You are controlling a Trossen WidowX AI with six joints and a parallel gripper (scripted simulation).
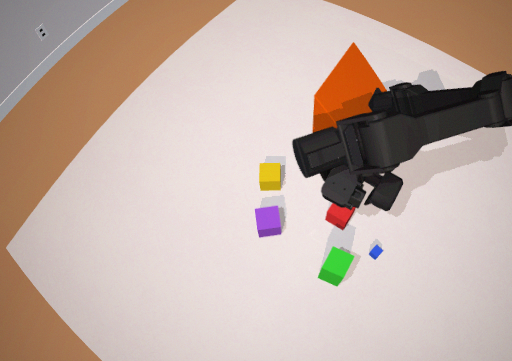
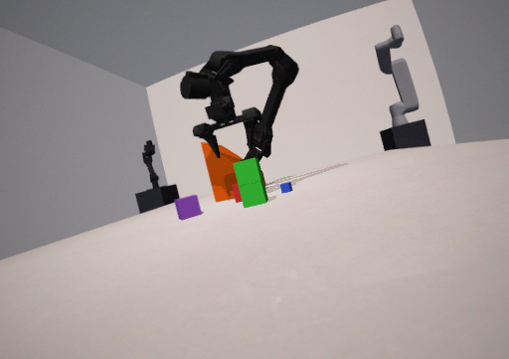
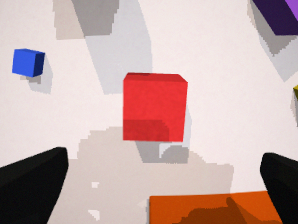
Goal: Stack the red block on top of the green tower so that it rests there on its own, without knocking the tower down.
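Bench (image 1: 150,187) of pale white carries everything, with brown floor (image 1: 60,127) around it. Over it the black arm (image 1: 430,122) reaches in from the right of the top view, bends at the elbow and points its wrist straight down, as the exterior view shows. The gripper (image 1: 362,194) hangs above the bench with its fingers spread wide and nothing between them; in the wrist view the two dark fingertips stand at the lower corners, well apart on either side of the red block.

An orange wedge (image 1: 345,87), the biggest thing on the bench, lies on the far side of the gripper and is partly hidden by the arm. The green tower (image 2: 251,182) stands upright, near the red block and apart from it. The red block (image 1: 340,215) rests on the bench just below the gripper, untouched, between the wedge and the tower. To the left lie a purple cube (image 1: 268,221) and, just beyond it, a yellow cube (image 1: 270,176). A small blue cube (image 1: 376,251) sits just right of the tower.
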